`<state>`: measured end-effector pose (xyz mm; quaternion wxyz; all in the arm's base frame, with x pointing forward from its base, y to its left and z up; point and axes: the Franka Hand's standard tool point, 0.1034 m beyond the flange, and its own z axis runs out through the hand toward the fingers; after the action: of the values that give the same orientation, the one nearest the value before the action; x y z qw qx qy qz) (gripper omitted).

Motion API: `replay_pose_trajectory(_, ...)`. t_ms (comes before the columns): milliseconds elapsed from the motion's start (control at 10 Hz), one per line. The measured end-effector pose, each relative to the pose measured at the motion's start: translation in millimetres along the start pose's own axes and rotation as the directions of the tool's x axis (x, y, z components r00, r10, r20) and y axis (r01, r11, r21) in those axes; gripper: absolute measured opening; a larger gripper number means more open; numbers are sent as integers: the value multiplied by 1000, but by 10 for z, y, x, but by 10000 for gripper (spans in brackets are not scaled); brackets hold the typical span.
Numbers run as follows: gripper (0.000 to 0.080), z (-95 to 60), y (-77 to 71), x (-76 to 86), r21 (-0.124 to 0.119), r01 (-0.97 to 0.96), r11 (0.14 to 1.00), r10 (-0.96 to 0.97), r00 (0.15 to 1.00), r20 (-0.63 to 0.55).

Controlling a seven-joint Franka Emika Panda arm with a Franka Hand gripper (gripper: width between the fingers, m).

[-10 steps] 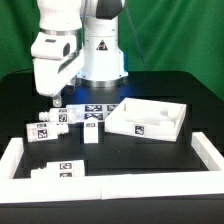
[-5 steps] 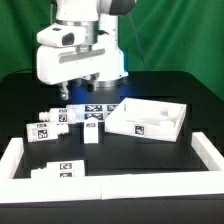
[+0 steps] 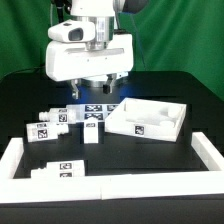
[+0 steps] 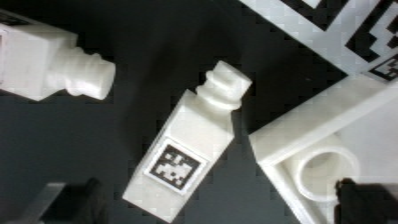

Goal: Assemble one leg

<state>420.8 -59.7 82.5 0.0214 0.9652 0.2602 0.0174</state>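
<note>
Leg (image 3: 92, 133) loose beside panel (image 3: 148, 120), arm (image 3: 88, 55) overhead.
Nearest, a white rail (image 3: 120, 186) edges the black counter (image 3: 130, 160). Further in, the leg lies tag-up just beside the panel's corner, with other legs (image 3: 42, 129) towards the exterior view's left. Beyond lies the marker board (image 3: 92, 108), and up above, the fingers (image 4: 68, 202) hang spread wide, gripping nothing.
</note>
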Motion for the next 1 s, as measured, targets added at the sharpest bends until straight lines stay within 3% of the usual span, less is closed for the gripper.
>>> replay_pose_trajectory(200, 649, -2, -45, 13, 2, -82, 997, 82, 997, 0)
replay_pose_trajectory(500, 649, 52, -401, 210, 20, -470, 882, 469, 882, 35)
replay_pose_trajectory(600, 649, 100, -416, 309, 39, -533, 845, 531, 846, 51)
replay_pose_trajectory(1000, 649, 148, -429, 343, 41, -527, 849, 525, 850, 40)
